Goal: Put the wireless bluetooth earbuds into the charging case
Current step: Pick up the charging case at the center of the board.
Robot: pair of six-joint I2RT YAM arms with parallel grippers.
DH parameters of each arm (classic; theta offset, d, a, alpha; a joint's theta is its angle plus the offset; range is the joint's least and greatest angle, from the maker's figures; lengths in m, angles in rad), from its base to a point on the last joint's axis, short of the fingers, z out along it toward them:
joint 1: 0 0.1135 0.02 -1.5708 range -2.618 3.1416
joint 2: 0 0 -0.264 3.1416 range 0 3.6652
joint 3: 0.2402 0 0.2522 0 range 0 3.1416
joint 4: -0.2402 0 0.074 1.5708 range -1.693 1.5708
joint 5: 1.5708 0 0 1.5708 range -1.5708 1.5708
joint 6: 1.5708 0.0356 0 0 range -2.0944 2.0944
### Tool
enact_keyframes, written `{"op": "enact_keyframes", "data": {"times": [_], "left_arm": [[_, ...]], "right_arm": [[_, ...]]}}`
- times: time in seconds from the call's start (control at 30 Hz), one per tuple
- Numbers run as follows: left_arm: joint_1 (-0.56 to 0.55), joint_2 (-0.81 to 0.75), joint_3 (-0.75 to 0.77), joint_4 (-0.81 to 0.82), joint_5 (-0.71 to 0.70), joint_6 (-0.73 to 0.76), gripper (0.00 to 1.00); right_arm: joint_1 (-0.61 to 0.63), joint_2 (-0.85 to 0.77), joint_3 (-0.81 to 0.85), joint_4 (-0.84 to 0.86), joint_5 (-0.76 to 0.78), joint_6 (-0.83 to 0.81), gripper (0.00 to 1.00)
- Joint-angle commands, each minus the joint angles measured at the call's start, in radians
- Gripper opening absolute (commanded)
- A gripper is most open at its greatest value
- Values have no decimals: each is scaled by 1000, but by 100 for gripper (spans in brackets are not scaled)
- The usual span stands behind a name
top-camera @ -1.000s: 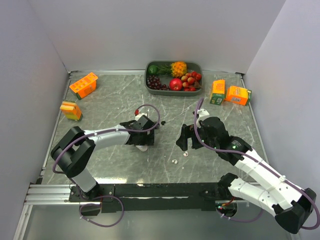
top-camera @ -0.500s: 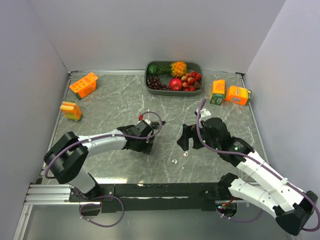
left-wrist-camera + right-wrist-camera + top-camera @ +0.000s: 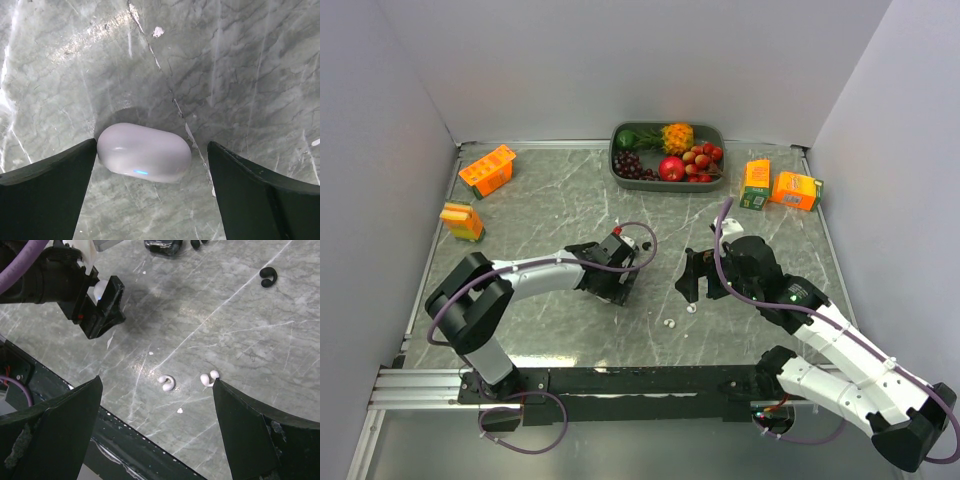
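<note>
A white pill-shaped charging case (image 3: 144, 152) with a small blue light lies shut on the marble between the fingers of my open left gripper (image 3: 152, 150). Its left end touches the left finger; the right finger stands apart. Two white earbuds (image 3: 166, 383) (image 3: 207, 378) lie on the table below my open right gripper (image 3: 157, 382), one in the gap and one at the right fingertip. A black earbud (image 3: 268, 276) lies farther off. In the top view the white earbuds (image 3: 669, 323) lie near the front edge, between the left gripper (image 3: 620, 285) and the right gripper (image 3: 692, 283).
A black case (image 3: 162, 246) lies at the top edge of the right wrist view. A grey tray (image 3: 667, 186) of fruit stands at the back. Orange cartons stand at the left (image 3: 487, 170) (image 3: 462, 221) and the right (image 3: 756, 184) (image 3: 796, 190). Walls close in three sides.
My left gripper has shifted only a little, staying low over the table. The right arm has hardly moved. Both grippers stay open.
</note>
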Motion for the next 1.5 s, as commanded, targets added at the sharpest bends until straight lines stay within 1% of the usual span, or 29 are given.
{"op": "enact_keyframes", "data": {"times": [0.0,0.1,0.23,0.37,0.47,0.6,0.7,0.8,0.83,0.9,0.97,1.0,1.07,1.1,1.17,1.23,1.27,1.3,1.4,1.47], "left_arm": [[7,25,18,-24,18,31,97],[7,25,30,-47,28,16,97],[7,14,46,-91,28,-1,99],[7,12,57,-137,9,-13,99],[7,15,58,-139,9,-13,99],[7,51,73,-151,5,-13,95],[7,69,76,-148,5,-10,89],[7,77,80,-144,5,-9,81],[7,80,80,-145,3,-9,76],[7,81,80,-145,3,-9,70],[7,78,77,-142,3,-12,68],[7,75,76,-141,3,-13,63],[7,74,72,-138,-2,-21,59],[7,69,67,-133,-3,-27,54],[7,61,55,-121,-9,-50,48],[7,48,46,-105,-11,-82,37],[7,42,34,-81,-8,-93,33],[7,23,27,-66,-8,-105,26],[5,-24,0,5,-12,-148,14],[2,-49,-18,40,-15,-160,9]], "right_arm": [[8,-14,7,-6,17,-10,100],[8,-11,11,-9,17,-14,100],[8,-8,11,-2,14,-14,100],[8,-7,13,2,8,-9,100],[9,-11,7,8,5,-4,99],[8,-16,11,-1,8,-6,99],[8,-28,10,-7,19,-9,100],[8,-34,10,-13,22,-10,99],[8,-33,10,-13,22,-10,99],[8,-36,7,-13,22,-10,100],[9,-39,4,-10,22,-9,100],[8,-39,0,-9,22,-7,99],[8,-40,0,-7,22,-6,100],[6,-40,0,-7,22,-4,100],[8,-40,-1,-7,22,-1,100],[8,-42,0,-4,22,3,99],[9,-42,0,-2,22,3,99],[8,-44,2,2,23,8,99],[9,-42,5,-1,26,12,99],[8,-42,14,-2,28,14,99]]}}
